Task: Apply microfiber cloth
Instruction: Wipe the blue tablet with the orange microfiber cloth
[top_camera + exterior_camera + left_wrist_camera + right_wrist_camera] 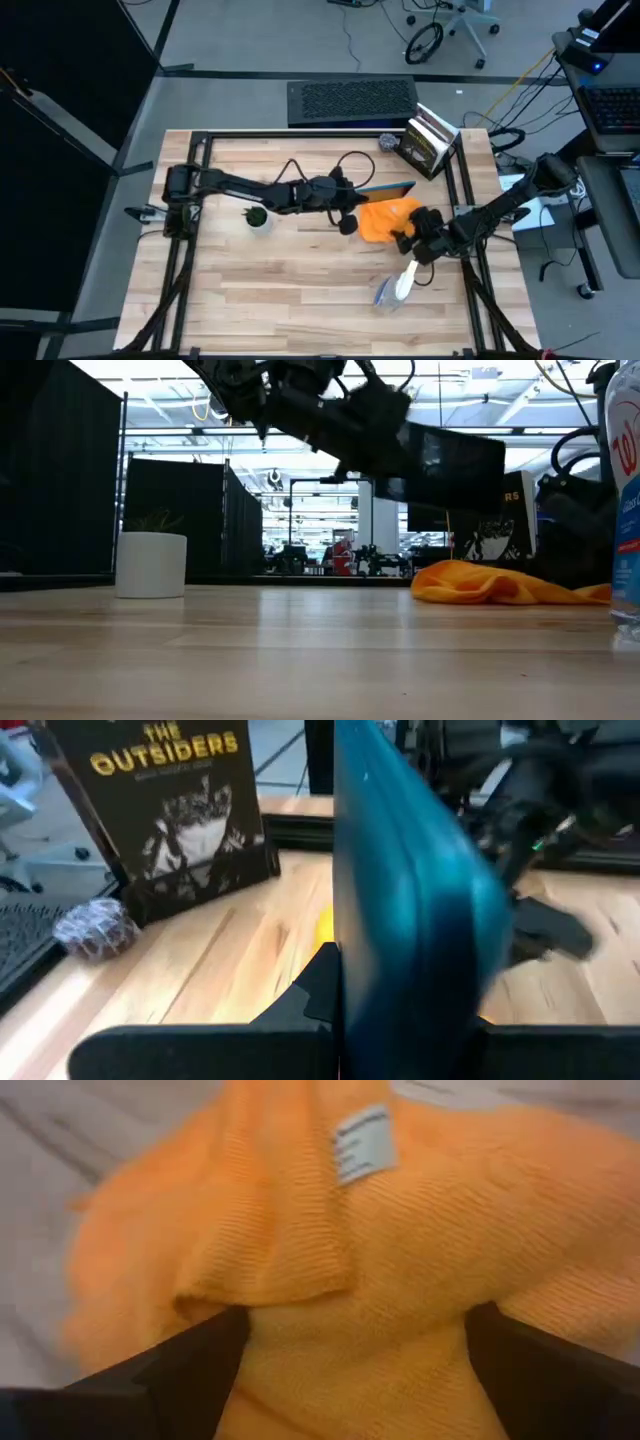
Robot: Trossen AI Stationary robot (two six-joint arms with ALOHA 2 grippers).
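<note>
Two grippers at work. Right gripper [350, 1370] down on the microfiber cloth [388, 220], fingers [190, 1365] spread wide with orange folds bunched between (small white tag [360, 1142] showing). Left gripper [335, 1020] raised above the table [300, 290], clamped on the tablet [400, 890]. Cloth lying crumpled right of centre, spray bottle [395, 288] nearby, white pot [258, 217] well apart.

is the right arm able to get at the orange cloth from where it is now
Probably yes. The right gripper is already at the edge of the cloth, open fingers on either side of a fold. The tablet, held up by the left gripper, is not between them.
</note>
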